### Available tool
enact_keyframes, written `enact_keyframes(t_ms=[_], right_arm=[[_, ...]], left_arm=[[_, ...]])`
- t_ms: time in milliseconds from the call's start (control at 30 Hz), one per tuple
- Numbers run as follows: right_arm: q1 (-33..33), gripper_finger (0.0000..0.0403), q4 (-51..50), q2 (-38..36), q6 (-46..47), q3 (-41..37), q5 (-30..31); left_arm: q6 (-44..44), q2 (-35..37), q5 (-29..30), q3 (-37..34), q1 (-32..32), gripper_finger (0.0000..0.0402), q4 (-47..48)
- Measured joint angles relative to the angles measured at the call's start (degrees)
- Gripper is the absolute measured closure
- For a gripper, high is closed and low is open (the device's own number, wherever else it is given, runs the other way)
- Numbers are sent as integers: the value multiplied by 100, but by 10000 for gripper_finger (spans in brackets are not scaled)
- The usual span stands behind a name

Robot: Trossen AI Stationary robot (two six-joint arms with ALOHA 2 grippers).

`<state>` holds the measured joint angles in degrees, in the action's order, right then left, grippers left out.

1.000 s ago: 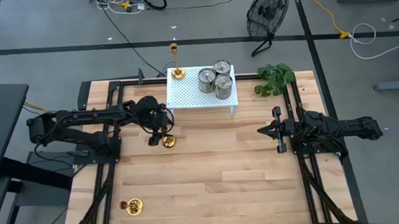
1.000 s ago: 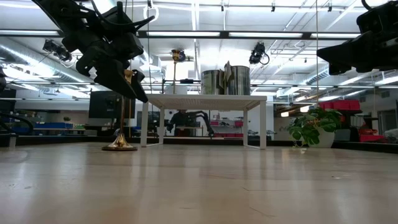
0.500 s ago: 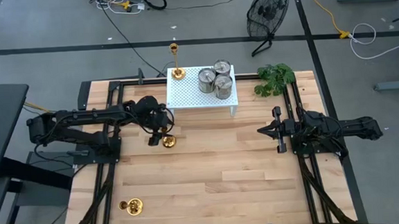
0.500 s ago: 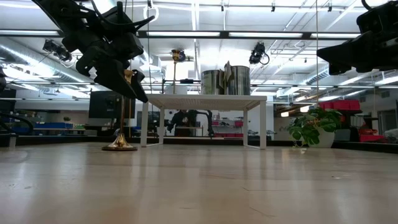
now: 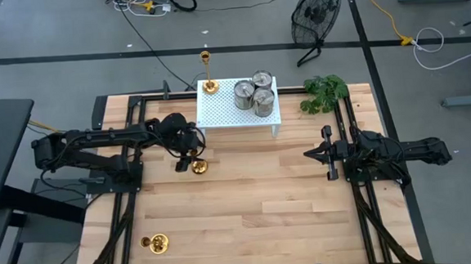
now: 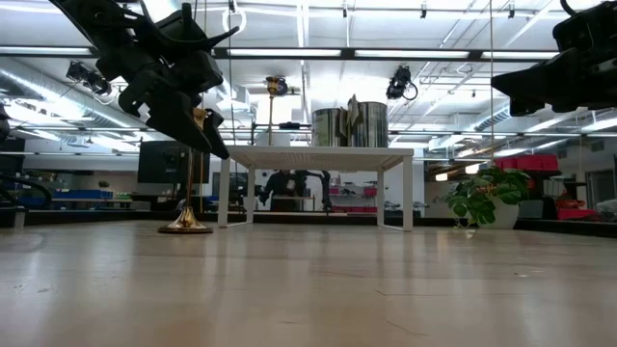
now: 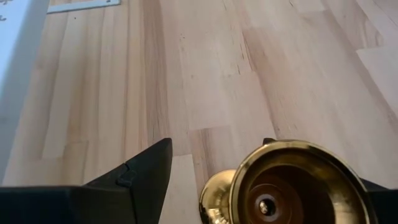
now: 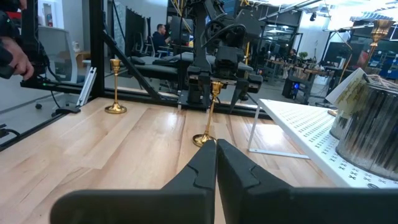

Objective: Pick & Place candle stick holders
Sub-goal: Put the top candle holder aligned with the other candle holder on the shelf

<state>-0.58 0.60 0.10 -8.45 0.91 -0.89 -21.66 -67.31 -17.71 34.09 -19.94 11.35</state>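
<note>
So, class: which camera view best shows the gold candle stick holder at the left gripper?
The right wrist view: the gold candle stick holder stands whole, base to cup, with the left gripper around its top. The low view shows it side-on, its top masked by the gripper. The left wrist view shows only the cup and part of the base; the high view shows mainly the base.
</note>
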Motion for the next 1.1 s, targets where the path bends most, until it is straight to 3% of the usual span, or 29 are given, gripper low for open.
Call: enact_keyframes(t_ms=[633, 1100], right_arm=[[0, 385, -2, 0, 1, 0, 0], [0, 385, 0, 0, 2, 0, 0]], left_arm=[[21, -2, -270, 0, 2, 145, 154], [-38, -2, -156, 0, 0, 145, 360]])
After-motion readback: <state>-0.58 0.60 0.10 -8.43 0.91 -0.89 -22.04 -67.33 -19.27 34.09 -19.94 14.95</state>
